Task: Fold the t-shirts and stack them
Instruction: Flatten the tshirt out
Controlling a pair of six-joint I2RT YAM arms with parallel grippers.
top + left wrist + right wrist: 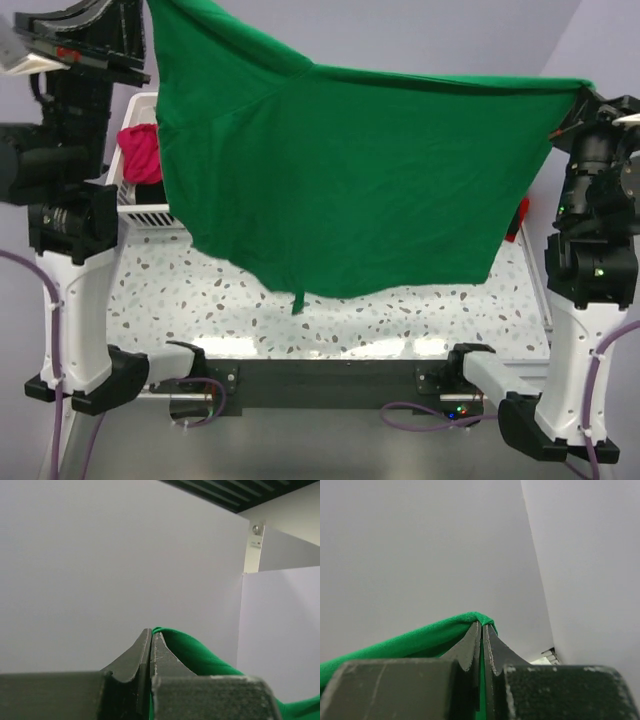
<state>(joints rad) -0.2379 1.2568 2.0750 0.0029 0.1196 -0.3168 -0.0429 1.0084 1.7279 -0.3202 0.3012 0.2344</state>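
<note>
Bright green t-shirt [340, 170] is hanging stretched out in the air over the speckled worktop [400, 325], wrinkled, bottom hem sagging unevenly. Left claw [151, 633] and right claw [482, 626] are each clamping one top corner.

This is looking like a robot lab, not a home. A black-and-white left robot arm [75, 290] and a matching right robot arm [590, 300] are standing bolted at a speckled white table [400, 310]. Thin purple cables [410, 410] are trailing from them. Plain pale purple walls [400, 30] are standing around, and a dark slatted ceiling [240, 492] is showing above.
</note>
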